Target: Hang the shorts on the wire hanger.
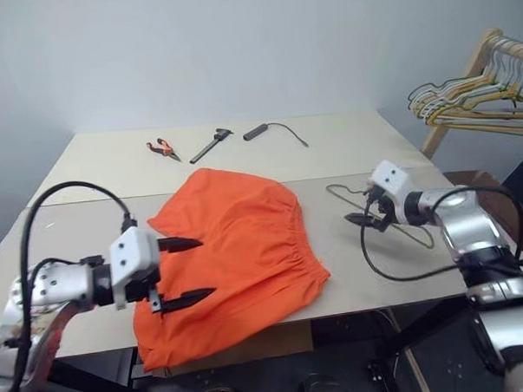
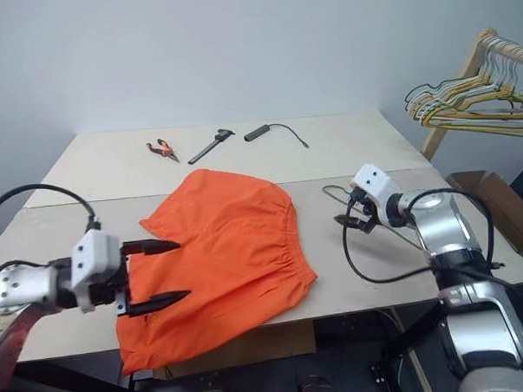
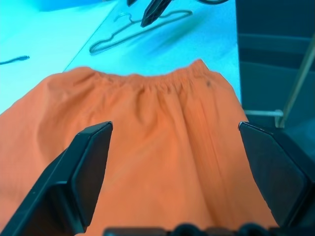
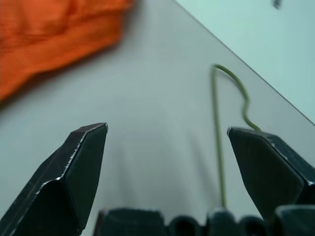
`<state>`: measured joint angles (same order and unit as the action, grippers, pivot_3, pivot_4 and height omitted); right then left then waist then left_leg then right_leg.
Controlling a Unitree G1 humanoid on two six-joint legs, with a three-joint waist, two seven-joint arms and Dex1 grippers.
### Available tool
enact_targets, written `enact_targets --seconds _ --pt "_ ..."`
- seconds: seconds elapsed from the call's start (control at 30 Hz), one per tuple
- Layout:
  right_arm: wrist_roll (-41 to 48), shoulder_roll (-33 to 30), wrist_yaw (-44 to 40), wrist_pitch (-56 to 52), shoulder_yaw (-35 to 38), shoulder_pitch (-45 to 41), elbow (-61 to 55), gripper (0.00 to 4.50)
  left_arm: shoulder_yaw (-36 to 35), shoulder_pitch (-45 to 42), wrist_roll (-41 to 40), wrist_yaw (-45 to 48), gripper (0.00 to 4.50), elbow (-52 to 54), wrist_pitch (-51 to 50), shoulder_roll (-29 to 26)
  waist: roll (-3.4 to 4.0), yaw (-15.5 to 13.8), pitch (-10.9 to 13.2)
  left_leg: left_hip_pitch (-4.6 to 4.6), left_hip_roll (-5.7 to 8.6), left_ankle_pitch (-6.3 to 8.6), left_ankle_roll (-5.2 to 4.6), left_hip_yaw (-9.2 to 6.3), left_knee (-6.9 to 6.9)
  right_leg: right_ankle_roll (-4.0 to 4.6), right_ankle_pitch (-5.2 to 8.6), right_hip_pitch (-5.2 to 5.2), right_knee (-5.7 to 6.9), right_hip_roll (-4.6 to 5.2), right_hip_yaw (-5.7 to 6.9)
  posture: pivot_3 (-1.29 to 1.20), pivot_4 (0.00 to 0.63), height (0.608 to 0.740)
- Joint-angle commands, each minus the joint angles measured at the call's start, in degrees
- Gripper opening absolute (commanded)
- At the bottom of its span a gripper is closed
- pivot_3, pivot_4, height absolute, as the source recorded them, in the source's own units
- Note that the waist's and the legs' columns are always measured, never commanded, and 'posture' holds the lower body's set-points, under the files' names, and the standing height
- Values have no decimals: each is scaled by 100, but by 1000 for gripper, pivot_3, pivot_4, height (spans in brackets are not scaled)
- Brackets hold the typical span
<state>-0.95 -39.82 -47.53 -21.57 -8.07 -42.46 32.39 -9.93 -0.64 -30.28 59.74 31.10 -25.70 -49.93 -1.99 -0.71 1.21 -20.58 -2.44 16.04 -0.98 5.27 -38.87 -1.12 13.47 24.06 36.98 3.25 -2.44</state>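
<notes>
Shorts (image 1: 234, 258) lie flat on the bench (image 1: 346, 149) for both wide-open hands, left hand (image 1: 180, 271) over them, right hand (image 1: 367, 217) by the wire hanger (image 1: 393, 221).

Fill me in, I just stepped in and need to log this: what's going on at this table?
A two-armed robot is working on hanging the orange shorts on the wire hanger. Nothing is held yet. The shorts lie spread on the table, one end drooping over the near edge. The left gripper hovers open over them. The right gripper is open above the hanger, which lies flat on the table beside the shorts. Hand tools sit at the far side.
</notes>
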Motion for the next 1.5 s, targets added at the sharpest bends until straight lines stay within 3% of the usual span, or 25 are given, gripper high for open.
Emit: enact_targets --seconds 0.03,0.17,0.23,0.3,0.43,0.6,0.73,0.9,1.17,1.27,1.5 --pt "-142 -82 167 209 102 -136 71 4500 97 -141 70 -129 4455 80 -114 -79 0 1 0 -3 -1 1 -1 -1 1 -1 1 2 -1 0 1 89 0 740" --pt "-72 -147 90 -63 186 -107 -257 4500 157 -277 120 -212 4455 59 -327 -200 9 22 6 -26 -1 1 -1 -6 0 -3 0 23 -1 0 0 83 2 740" --pt "-28 -227 -14 -261 205 -136 -463 4500 234 -615 -19 -280 4455 38 -604 -230 11 21 46 -24 0 1 -1 -9 -2 -3 0 18 -2 -1 1 76 54 740" --pt "52 -315 -204 -543 211 -203 -576 4500 354 -1013 -236 -243 4455 -5 -868 -195 6 9 174 -3 0 -1 -2 -7 -8 -3 -2 -6 -2 -1 2 69 81 740" --pt "-40 -524 -519 -790 70 -314 -437 4500 595 -1495 -533 -117 4455 -82 -1198 -113 11 16 458 8 0 -5 -8 -18 -5 -1 -6 -16 -15 -4 -5 47 206 740" --pt "-328 -543 -595 -597 -145 -724 509 4500 822 -1606 -442 -338 4455 -108 -1371 20 17 67 870 -48 3 -5 -11 -36 -9 -1 -10 38 -16 -4 -13 47 269 740" --pt "-427 -335 -440 -461 -136 -1390 1793 4500 881 -1523 -443 -621 4455 123 -1506 159 10 141 1060 -78 5 -3 -15 -40 -14 -6 -16 63 -18 7 -14 60 274 740" --pt "-457 -155 -472 -199 -75 -1949 2737 4500 545 -1119 -647 -687 4455 478 -1575 90 -5 155 1084 -139 -7 0 -19 -44 -13 -22 -27 107 -17 14 -3 100 251 740" --pt "-702 23 -1343 -117 -410 -1984 2895 4500 49 -444 -877 -543 4455 780 -1482 -201 -8 126 1086 -139 -6 1 -19 -45 -20 -31 -34 104 -34 20 -1 130 235 740" --pt "-794 97 -1416 -243 -451 -1966 2982 3906 82 -375 -821 -577 4500 796 -1452 -245 -8 124 1085 -132 -7 0 -17 -46 -19 -23 -39 103 -29 15 2 139 230 740" --pt "-1041 219 -1179 -274 -477 -2065 3166 1606 152 -429 -709 -737 4500 731 -1416 -234 -22 104 1076 -122 -6 -8 -5 -46 -19 -11 -47 98 -21 10 4 146 207 740"
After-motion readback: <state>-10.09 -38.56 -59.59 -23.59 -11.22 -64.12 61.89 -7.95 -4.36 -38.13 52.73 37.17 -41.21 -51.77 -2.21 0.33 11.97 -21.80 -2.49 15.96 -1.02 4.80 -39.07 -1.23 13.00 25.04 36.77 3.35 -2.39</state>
